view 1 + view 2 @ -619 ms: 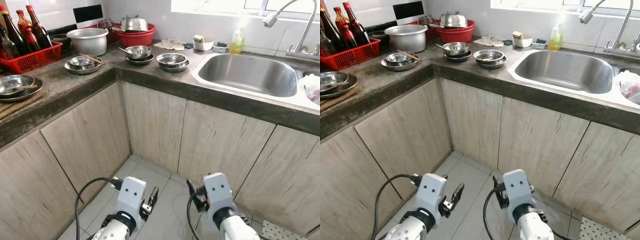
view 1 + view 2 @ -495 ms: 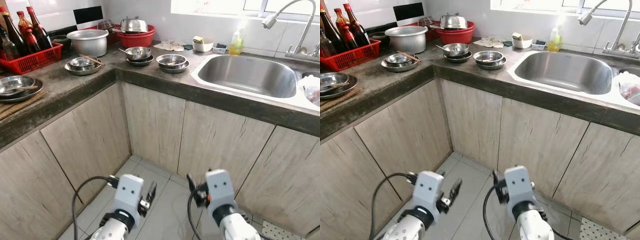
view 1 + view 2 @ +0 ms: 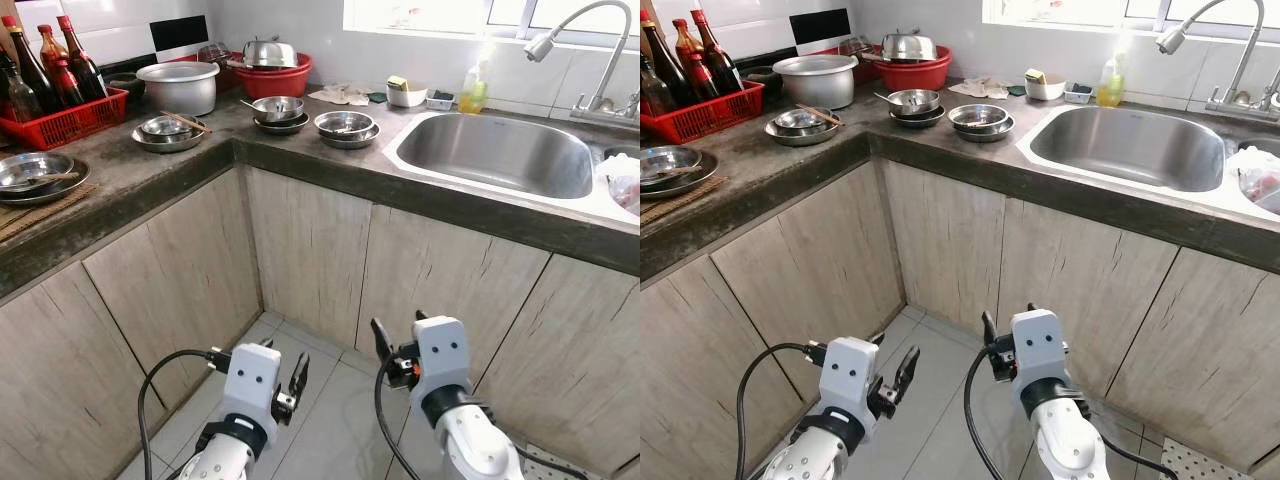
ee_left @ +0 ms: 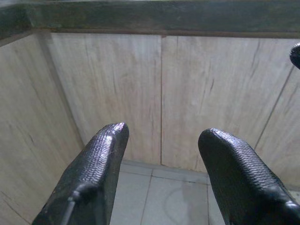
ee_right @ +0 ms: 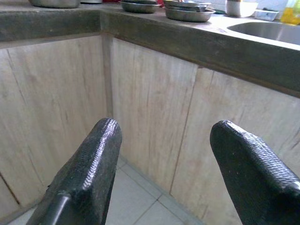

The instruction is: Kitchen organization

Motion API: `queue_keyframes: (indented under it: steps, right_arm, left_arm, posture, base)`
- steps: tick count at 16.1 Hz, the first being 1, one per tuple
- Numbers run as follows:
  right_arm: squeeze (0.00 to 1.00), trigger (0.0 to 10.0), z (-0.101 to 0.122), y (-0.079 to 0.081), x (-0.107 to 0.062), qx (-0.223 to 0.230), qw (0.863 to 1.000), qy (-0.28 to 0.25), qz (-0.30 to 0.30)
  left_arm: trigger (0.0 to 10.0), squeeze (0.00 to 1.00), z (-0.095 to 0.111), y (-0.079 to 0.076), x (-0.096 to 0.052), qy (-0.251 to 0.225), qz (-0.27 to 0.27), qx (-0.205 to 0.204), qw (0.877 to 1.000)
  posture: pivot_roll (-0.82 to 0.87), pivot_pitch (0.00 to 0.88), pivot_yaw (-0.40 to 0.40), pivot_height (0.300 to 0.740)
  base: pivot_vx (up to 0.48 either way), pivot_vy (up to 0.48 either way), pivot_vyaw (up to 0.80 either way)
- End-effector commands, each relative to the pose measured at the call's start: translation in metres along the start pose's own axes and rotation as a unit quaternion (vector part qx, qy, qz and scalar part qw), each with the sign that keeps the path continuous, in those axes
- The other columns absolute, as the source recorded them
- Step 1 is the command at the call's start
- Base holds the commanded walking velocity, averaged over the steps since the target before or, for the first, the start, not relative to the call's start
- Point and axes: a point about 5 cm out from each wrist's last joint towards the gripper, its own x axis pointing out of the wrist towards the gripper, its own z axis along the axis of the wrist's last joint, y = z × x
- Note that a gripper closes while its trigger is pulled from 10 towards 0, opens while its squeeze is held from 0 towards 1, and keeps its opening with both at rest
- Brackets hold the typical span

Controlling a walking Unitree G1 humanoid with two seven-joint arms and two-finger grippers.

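Observation:
Several steel bowls stand on the dark L-shaped countertop point(image 3: 130, 178): one stack point(image 3: 345, 124) beside the sink point(image 3: 497, 152), another point(image 3: 277, 106) left of it, and one with chopsticks point(image 3: 167, 130) further left. Steel plates point(image 3: 35, 172) lie at the near left. Both arms are low, in front of the wooden cabinet doors point(image 3: 310, 250) and about level with the counter top. My left gripper point(image 4: 164, 136) is open with nothing between its fingers. My right gripper point(image 5: 168, 129) is open too, pointing at the cabinet corner, with the counter edge and bowls beyond it.
A red basket point(image 3: 60, 115) of dark bottles, an aluminium pot point(image 3: 178, 85) and a red basin point(image 3: 272, 72) holding a lidded pot line the back. A yellow soap bottle point(image 3: 472, 90) and a tap point(image 3: 590, 40) sit by the sink. Grey floor tiles point(image 3: 330, 420) lie below.
Both arms have lifted a little, the right one more. The view has shifted slightly, while the things on the counter stay put.

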Motion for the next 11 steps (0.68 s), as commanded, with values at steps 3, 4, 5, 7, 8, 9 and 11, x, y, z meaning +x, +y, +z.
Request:
queue_keyframes:
  steps: [3, 4, 5, 7, 8, 9, 11]
  right_arm:
    - [0.0, 10.0, -0.001, 0.002, 0.002, 0.005, 1.0, -0.001, 0.007]
    - [0.0, 10.0, -0.001, 0.003, 0.001, 0.005, 1.0, 0.0, 0.007]
    - [0.0, 10.0, -0.003, 0.004, -0.001, 0.0, 1.0, 0.003, 0.009]
    - [0.0, 10.0, -0.006, 0.005, -0.004, 0.001, 1.0, 0.006, 0.007]
    - [0.0, 10.0, -0.006, 0.005, -0.005, 0.002, 1.0, 0.007, 0.008]
    - [0.0, 10.0, -0.008, 0.005, -0.005, 0.002, 1.0, 0.009, 0.009]
    - [0.0, 10.0, -0.011, 0.005, -0.005, -0.003, 1.0, 0.017, 0.011]
  left_arm:
    - [10.0, 0.0, 0.001, 0.0, 0.0, -0.005, 0.003, 0.0, 1.0]
    - [10.0, 0.0, 0.001, 0.0, 0.0, -0.006, 0.003, 0.007, 1.0]
    - [10.0, 0.0, 0.0, 0.0, 0.0, -0.007, 0.004, 0.009, 1.0]
    - [10.0, 0.0, 0.001, -0.002, 0.0, -0.011, -0.004, 0.01, 1.0]
    - [10.0, 0.0, 0.001, -0.003, 0.0, -0.011, -0.007, 0.017, 1.0]
    - [10.0, 0.0, -0.001, -0.005, 0.0, -0.009, -0.012, 0.019, 1.0]
    - [10.0, 0.0, -0.001, -0.007, 0.001, -0.008, -0.02, 0.019, 1.0]
  posture:
    - [0.17, 0.0, -0.017, 0.74]
    - [0.16, 0.0, -0.018, 0.74]
    - [0.16, 0.0, -0.019, 0.74]
    - [0.16, 0.0, -0.016, 0.74]
    - [0.16, 0.0, -0.015, 0.74]
    - [0.16, 0.0, -0.012, 0.74]
    - [0.16, 0.0, -0.014, 0.74]
  base:
    - [0.0, 0.0, 0.0]
    - [0.0, 0.0, 0.0]
    - [0.0, 0.0, 0.0]
    - [0.0, 0.0, 0.0]
    - [0.0, 0.0, 0.0]
    - [0.0, 0.0, 0.0]
    - [0.0, 0.0, 0.0]
